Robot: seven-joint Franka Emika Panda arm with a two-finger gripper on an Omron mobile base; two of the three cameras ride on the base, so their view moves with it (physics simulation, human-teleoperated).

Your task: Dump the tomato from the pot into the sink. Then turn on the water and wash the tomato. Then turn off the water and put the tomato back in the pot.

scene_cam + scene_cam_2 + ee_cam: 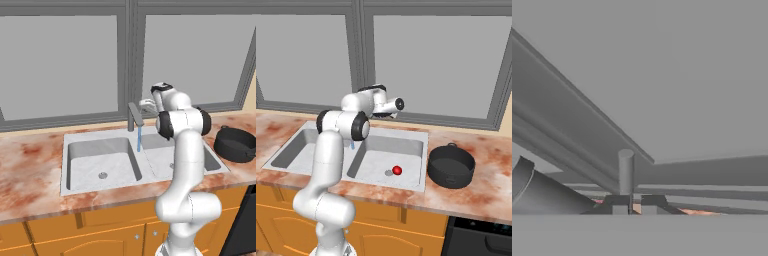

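The red tomato lies on the floor of the sink's right basin, beside the drain. The light grey sink has a grey faucet at its back, and a thin blue stream of water runs from the spout. The black pot stands upright on the counter right of the sink. My gripper is at the top of the faucet, with its fingertips drawn together. The faucet's upright grey handle stands just beyond them; I cannot tell whether they touch it.
A big grey-framed window rises right behind the faucet. Marbled reddish counter runs on both sides of the sink. A dark appliance sits below the counter at the right.
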